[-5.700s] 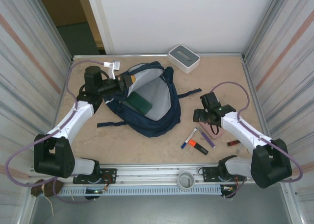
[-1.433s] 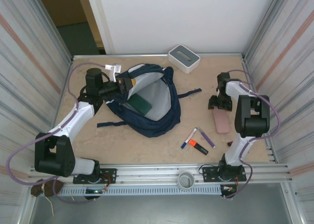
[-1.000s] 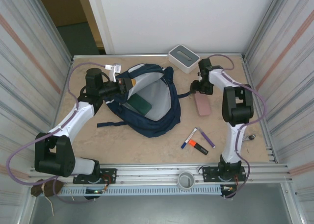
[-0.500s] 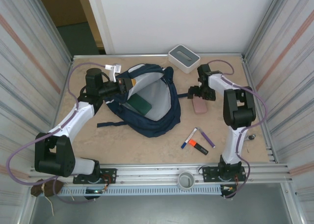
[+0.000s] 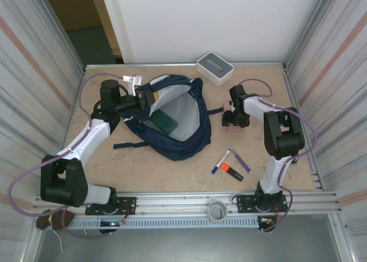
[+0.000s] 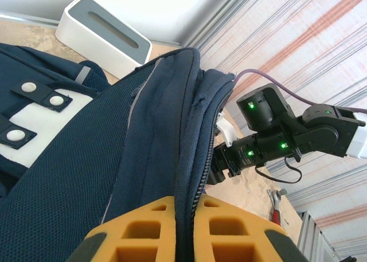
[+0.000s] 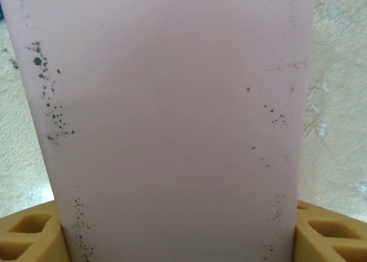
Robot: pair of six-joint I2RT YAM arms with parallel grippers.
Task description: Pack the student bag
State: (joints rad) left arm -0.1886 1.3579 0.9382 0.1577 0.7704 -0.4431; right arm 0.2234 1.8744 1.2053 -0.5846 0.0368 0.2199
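Nearest, on the beige tabletop (image 5: 143, 171): blue-capped white marker (image 5: 220, 161), slim purple pen (image 5: 242, 160), orange highlighter (image 5: 231, 171). Beyond, left of centre: large navy fabric student bag (image 5: 183, 144), lying open, grey lining showing. Left gripper (image 6: 184, 216) clamped on its zip rim. Right gripper (image 7: 172, 230) just right of the bag, pads pressed against both edges of a flat pale-pink slab (image 7: 166, 101). Farthest: white-grey rectangular box (image 5: 215, 67).

Matt woven-cloth student bag (image 6: 86, 159), smooth speckled pink slab (image 7: 172, 101).
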